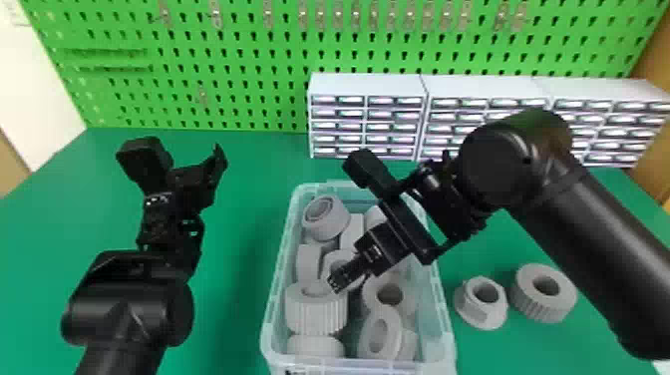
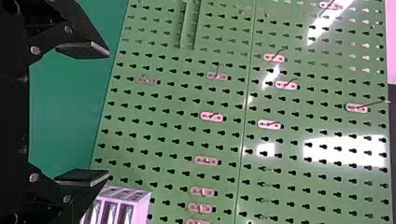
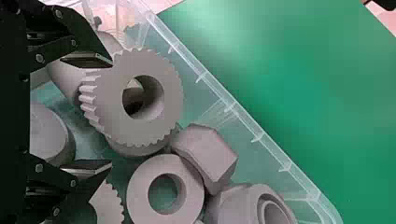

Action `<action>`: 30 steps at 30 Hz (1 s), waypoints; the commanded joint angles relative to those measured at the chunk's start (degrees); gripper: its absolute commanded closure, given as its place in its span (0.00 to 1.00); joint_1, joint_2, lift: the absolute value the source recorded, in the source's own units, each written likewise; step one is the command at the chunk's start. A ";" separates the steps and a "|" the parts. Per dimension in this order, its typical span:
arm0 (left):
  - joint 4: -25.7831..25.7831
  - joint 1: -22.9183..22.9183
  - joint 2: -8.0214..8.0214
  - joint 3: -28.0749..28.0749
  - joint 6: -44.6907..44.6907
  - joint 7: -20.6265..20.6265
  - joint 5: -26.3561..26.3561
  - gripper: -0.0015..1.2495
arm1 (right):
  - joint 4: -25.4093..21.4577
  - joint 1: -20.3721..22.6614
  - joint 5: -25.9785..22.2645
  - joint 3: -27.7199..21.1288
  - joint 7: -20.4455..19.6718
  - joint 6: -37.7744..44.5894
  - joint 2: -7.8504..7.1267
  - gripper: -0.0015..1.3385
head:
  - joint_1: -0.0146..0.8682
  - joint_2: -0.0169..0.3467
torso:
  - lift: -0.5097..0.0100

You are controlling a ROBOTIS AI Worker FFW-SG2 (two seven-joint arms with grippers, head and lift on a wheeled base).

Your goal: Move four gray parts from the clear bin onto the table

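Leaning in from the right, the right gripper [image 1: 344, 224] hangs, in the head view, over the clear bin [image 1: 275, 284] with its fingers wide and nothing held. Gray parts crowd the bin, a toothed one [image 1: 316, 314] among them. On the table [image 1: 244, 199], just beyond the bin's right wall, sit a flanged part [image 1: 486, 319] and a toothed ring [image 1: 528, 296]. I'd call that two of the four delivered, with the third pick under way.

The left wrist view has the left gripper [image 2: 109, 114], empty and spread wide, facing the green pegboard [image 2: 173, 140]; that arm looks to be waiting.

In the right wrist view, the spread fingers [image 3: 88, 59] reach beside a toothed gray part [image 3: 173, 102], tilted among its neighbours near the bin wall. If that's the target, the next move calls for lining up across it, closing firmly on its ribbed side and lifting straight, without snagging the wall.
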 commanded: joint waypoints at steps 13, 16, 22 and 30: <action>0.06 -0.38 -0.01 -0.14 0.00 0.00 0.01 0.28 | 0.15 -1.16 -0.70 2.69 1.41 0.17 -0.77 0.37 | 0.80 0.24 | 0.88; 0.15 -0.38 -0.01 -0.23 0.00 0.00 0.10 0.28 | 0.15 -1.07 2.12 3.74 5.80 -1.76 -0.77 0.37 | 0.80 0.24 | 0.88; 0.15 -0.38 -0.01 -0.14 -0.09 0.00 0.27 0.28 | 0.32 -0.98 26.37 8.14 34.02 -8.70 0.11 0.37 | 0.80 0.24 | 0.88; 0.15 -0.38 -0.01 -0.14 -0.36 0.00 0.36 0.28 | 0.85 -1.33 31.56 8.93 38.32 -8.79 0.63 0.37 | 0.80 0.24 | 0.88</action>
